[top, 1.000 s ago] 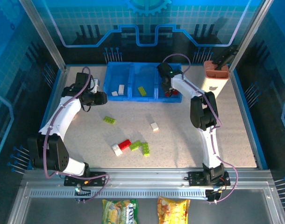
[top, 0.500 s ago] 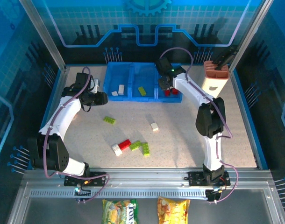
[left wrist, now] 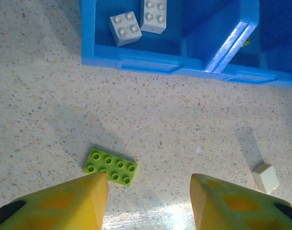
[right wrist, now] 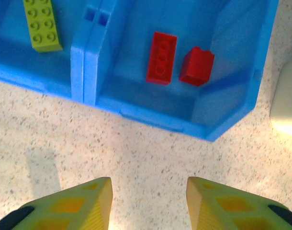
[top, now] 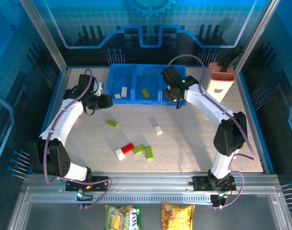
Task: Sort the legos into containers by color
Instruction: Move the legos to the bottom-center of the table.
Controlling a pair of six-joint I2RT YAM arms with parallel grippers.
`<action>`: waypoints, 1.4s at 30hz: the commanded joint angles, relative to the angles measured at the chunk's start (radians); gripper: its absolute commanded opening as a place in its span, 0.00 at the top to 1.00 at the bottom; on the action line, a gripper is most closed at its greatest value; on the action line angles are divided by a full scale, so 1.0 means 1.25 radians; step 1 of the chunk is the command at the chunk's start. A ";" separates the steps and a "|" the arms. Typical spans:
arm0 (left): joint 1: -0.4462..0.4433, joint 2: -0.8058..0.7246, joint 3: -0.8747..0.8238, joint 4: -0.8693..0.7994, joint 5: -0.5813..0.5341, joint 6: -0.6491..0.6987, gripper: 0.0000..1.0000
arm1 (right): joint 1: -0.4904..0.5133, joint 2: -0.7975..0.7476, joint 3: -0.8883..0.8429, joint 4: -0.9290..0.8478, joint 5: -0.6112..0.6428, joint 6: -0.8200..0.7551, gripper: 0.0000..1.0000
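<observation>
The left end effector [left wrist: 148, 203] hangs over the speckled tabletop [left wrist: 50, 96]. Its two yellow fingers [left wrist: 69, 203] are apart, with nothing between them. Just above its left finger in the left wrist view lies a flat lime green plastic brick [left wrist: 110, 166]. A small white brick [left wrist: 265, 178] sits at the lower right.

The blue plastic tray [top: 136, 76] lies at the top middle of the top view. Its left box holds two white bricks [left wrist: 125, 28], the middle box holds one long green brick [right wrist: 40, 24], and the right box holds two red bricks [right wrist: 161, 57].

The right end effector [right wrist: 148, 203] is open too — and empty — just in front of the right box. More bricks — red, white and green — lie in a bunch [top: 134, 150] at the lower middle of the top view.
</observation>
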 commanded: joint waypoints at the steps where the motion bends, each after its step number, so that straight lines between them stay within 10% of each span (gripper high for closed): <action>1: -0.017 -0.033 0.002 -0.025 0.021 -0.031 0.50 | 0.017 -0.050 -0.039 0.000 -0.033 0.033 0.54; 42: -0.328 -0.079 -0.334 0.058 -0.093 -0.302 0.50 | 0.107 -0.198 -0.303 0.020 -0.099 0.100 0.54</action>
